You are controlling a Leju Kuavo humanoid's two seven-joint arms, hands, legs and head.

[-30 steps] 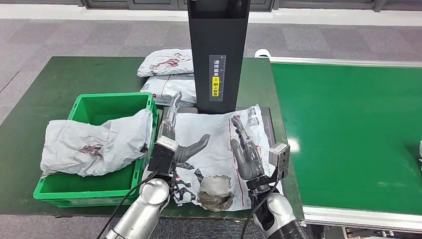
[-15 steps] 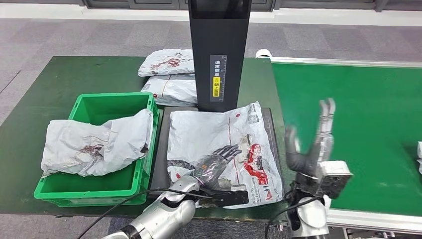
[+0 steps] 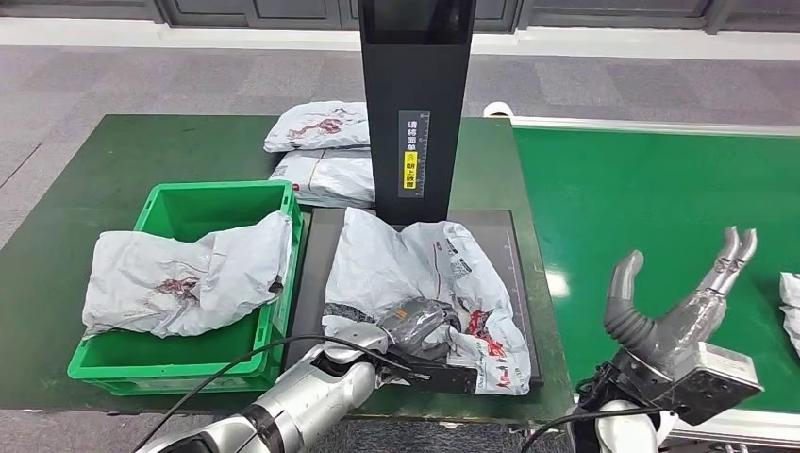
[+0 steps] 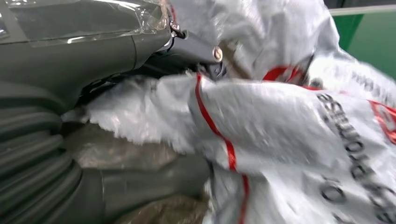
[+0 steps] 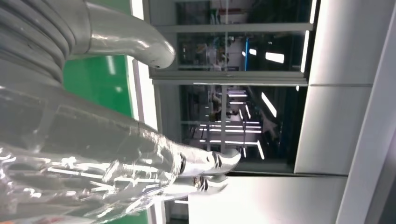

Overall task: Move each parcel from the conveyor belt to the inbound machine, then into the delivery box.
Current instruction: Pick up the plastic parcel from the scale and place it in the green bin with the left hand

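Left hand grips the crumpled grey parcel, fingers dug into its near edge; the wrist view shows thumb and fingers closed on bunched plastic with red print. Parcel lies on the black platform of the inbound machine, spreading away from that hand toward the machine's upright black column. Right hand hovers over the green conveyor belt, fingers spread apart, holding nothing. Another parcel's edge lies on the belt just beyond it, on its outer side. Green delivery box stands just outboard of the left hand, one grey parcel draped over its rim. Two more parcels lie stacked past the box, beside the column.
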